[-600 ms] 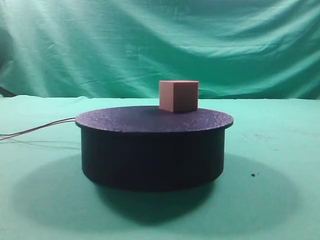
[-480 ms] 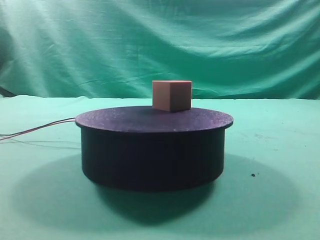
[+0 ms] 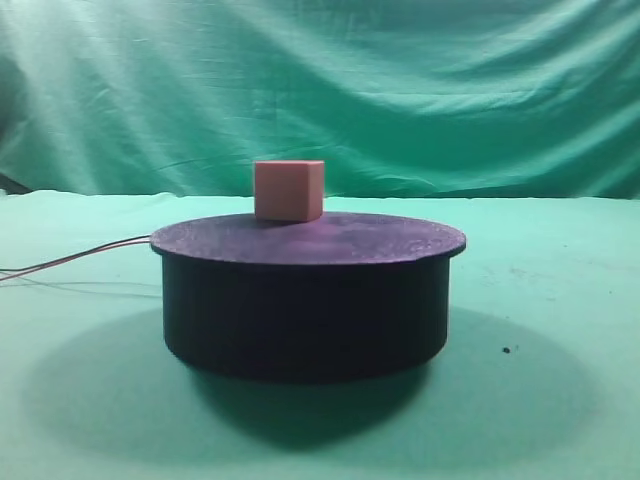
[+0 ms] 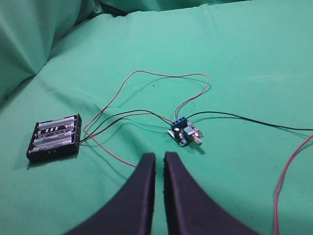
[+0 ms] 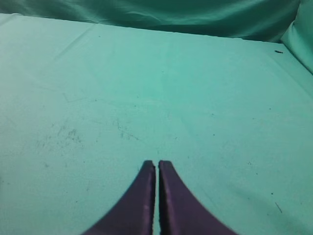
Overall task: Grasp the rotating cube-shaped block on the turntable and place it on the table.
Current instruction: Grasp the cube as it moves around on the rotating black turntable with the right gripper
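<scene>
On one turntable (image 3: 308, 240) sits one cube-shaped block (image 3: 288, 190).

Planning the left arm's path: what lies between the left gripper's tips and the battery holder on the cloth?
In the left wrist view, between the left gripper and the battery holder, only bare green table crossed by thin red and black wires.

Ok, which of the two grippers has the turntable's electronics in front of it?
The left gripper. Its wrist view shows the battery holder and small blue circuit board joined by wires. The right gripper faces only bare green table.
</scene>
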Controlling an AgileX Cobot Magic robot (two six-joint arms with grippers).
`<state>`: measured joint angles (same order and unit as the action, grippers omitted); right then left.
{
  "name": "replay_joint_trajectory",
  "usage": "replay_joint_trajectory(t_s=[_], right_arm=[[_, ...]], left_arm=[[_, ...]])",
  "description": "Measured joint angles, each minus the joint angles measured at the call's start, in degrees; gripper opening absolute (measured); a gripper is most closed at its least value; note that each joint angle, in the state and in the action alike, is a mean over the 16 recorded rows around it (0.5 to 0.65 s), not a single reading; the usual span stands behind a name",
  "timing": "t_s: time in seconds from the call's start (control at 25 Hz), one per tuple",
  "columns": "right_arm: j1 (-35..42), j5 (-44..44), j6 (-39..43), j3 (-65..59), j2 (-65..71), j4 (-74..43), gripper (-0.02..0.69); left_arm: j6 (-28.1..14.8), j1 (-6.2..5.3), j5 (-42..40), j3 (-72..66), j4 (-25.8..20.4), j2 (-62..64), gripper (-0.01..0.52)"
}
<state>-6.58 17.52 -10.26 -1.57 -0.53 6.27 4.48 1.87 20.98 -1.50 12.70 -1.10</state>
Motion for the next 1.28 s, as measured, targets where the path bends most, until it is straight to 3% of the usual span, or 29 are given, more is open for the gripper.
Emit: replay_joint_trajectory(t_s=[0.28,0.48,1.0,1.28], right_arm=[[0.0,-13.54,0.98,0.53,0.12,3.64,0.0],[0.0,-15.88,1.85,4.65,2.93,7.05,0.0],[-0.52,7.21,0.11,18.87,24.61,11.79,0.0],[-5.74,12.8,-4.24,20.93,36.95,13.42,0.0]], left_arm=[[0.0,0.0,0.0,0.0,0.0,0.0,0.0],[0.0,0.0,0.0,0.0,0.0,0.0,0.0],[0.0,0.0,0.0,0.0,0.0,0.0,0.0],[0.0,0.0,0.0,0.0,0.0,0.0,0.0]])
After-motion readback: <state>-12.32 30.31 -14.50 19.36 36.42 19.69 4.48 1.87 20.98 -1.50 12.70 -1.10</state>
